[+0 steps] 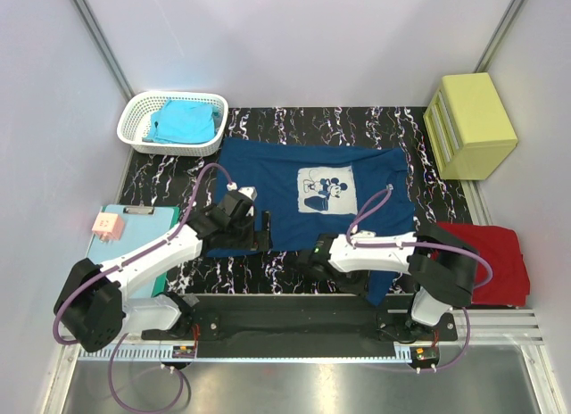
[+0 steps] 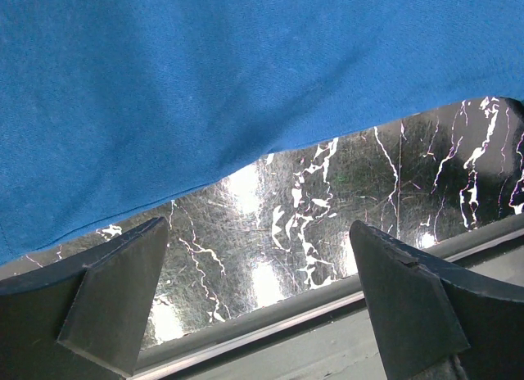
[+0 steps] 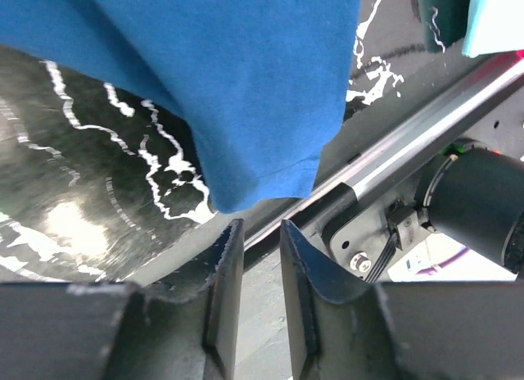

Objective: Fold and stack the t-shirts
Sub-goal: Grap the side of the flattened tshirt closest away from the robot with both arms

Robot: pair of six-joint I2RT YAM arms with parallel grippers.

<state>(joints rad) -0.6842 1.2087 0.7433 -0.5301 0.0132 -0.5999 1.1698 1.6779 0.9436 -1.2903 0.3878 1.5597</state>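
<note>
left gripper (image 2: 255,228) wide, empty, beside navy t-shirt (image 1: 277,186) hem | right gripper (image 3: 260,226) narrow, empty, short of corner | risk: missing fabric on closing, crooked fold

Overhead from behind, over the whole counter (image 1: 161,178); both wrist views low, close, sharing the near hem of the navy t-shirt (image 1: 268,175).

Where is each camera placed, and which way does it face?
Top external: above and behind the bases, facing down at the table and navy t-shirt; left arm and right arm show.
Left wrist: on the left arm, facing the shirt's hem; left pincer open.
Right wrist: on the right arm, facing a shirt corner by the table's edge; right pincer narrowly parted.
Shared: all show the navy t-shirt and the table.
</note>
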